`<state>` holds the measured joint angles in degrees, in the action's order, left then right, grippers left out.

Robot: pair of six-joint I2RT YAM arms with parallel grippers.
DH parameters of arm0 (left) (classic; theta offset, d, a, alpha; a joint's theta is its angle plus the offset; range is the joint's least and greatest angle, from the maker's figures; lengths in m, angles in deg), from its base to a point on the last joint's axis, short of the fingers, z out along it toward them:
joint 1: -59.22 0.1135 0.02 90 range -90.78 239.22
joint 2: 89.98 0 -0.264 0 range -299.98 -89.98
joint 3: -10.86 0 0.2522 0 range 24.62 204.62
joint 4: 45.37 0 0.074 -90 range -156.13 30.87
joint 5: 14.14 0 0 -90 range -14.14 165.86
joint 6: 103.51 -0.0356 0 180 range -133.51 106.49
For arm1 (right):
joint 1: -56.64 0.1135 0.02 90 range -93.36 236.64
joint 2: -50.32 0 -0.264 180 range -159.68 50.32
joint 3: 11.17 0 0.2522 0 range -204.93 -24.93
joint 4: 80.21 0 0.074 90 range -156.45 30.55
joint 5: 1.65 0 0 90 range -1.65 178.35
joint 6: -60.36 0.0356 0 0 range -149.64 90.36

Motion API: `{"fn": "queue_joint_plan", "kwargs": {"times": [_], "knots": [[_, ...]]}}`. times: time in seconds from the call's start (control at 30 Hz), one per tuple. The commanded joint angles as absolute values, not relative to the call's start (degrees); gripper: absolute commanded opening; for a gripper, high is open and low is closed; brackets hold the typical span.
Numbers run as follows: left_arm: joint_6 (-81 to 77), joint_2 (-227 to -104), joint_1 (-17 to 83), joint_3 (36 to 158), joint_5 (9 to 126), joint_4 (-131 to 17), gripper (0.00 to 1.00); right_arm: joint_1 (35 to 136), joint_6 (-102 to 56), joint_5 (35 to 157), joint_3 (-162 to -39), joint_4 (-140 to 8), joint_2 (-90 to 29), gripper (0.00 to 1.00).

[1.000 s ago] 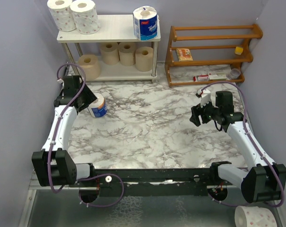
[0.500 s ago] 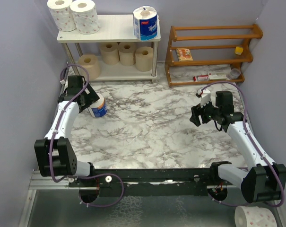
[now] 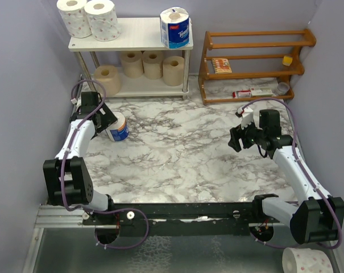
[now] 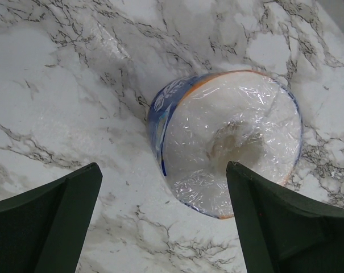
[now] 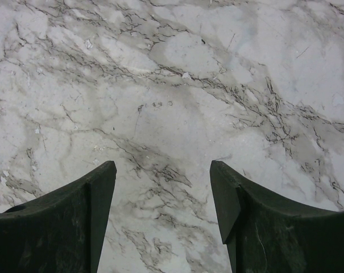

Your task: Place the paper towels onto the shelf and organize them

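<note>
A blue-and-white wrapped paper towel roll (image 3: 119, 126) stands on the marble table at the left. My left gripper (image 3: 107, 120) is open just to its left. In the left wrist view the roll (image 4: 231, 142) lies ahead of the open gripper (image 4: 163, 168), with its near edge level with the fingertips and nothing gripped. The shelf (image 3: 135, 31) stands at the back. It holds two pink-dotted white rolls (image 3: 87, 17) and another blue wrapped roll (image 3: 175, 27) on top, and several tan rolls (image 3: 152, 64) on the lower board. My right gripper (image 3: 235, 139) is open and empty over bare marble (image 5: 163, 165).
An orange-brown wooden rack (image 3: 254, 60) with small items stands at the back right. A pink-dotted roll (image 3: 305, 261) lies off the table at the bottom right. Purple walls close in the left and right sides.
My left arm has swung its elbow inward and the left gripper has shifted slightly toward the blue wrapped roll. The right arm has not moved.
</note>
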<state>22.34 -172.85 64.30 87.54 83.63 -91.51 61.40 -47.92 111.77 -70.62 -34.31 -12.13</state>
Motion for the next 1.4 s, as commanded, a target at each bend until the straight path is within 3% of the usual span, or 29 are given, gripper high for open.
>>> {"fn": "queue_joint_plan", "kwargs": {"times": [0.0,0.23,0.47,0.57,0.63,0.8,0.97,1.1,1.37], "knots": [[22.33,-174.33,65.49,85.89,84.39,-89.83,0.94,61.04,-48.33,112.34,-72.06,-34.38,-12.64,0.68],[24.35,-176.83,66.68,85.49,80.15,-88.80,0.85,61.04,-48.34,112.47,-72.04,-34.46,-12.69,0.68],[28.44,-177.51,66.78,82.33,74.93,-84.19,0.54,61.04,-48.29,112.37,-72.09,-34.46,-12.52,0.68],[28.86,-177.73,66.81,81.67,73.57,-82.78,0.34,61.04,-48.32,112.41,-72.04,-34.46,-12.63,0.68],[28.41,-178.09,66.77,81.92,73.01,-82.55,0.00,61.03,-48.36,112.41,-72.04,-34.46,-12.65,0.68],[27.45,-177.84,66.74,82.17,69.86,-82.51,0.00,61.04,-48.39,112.41,-72.14,-34.37,-12.87,0.68],[29.12,-168.10,66.22,83.97,70.39,-84.73,0.00,61.04,-48.33,112.35,-72.04,-34.45,-12.86,0.68],[28.67,-165.69,64.41,96.53,71.87,-94.36,0.00,61.04,-48.35,112.42,-72.20,-34.37,-13.12,0.67],[24.55,-172.04,60.82,121.17,70.95,-106.48,0.00,61.04,-48.31,112.30,-72.04,-34.45,-12.86,0.67]]}}
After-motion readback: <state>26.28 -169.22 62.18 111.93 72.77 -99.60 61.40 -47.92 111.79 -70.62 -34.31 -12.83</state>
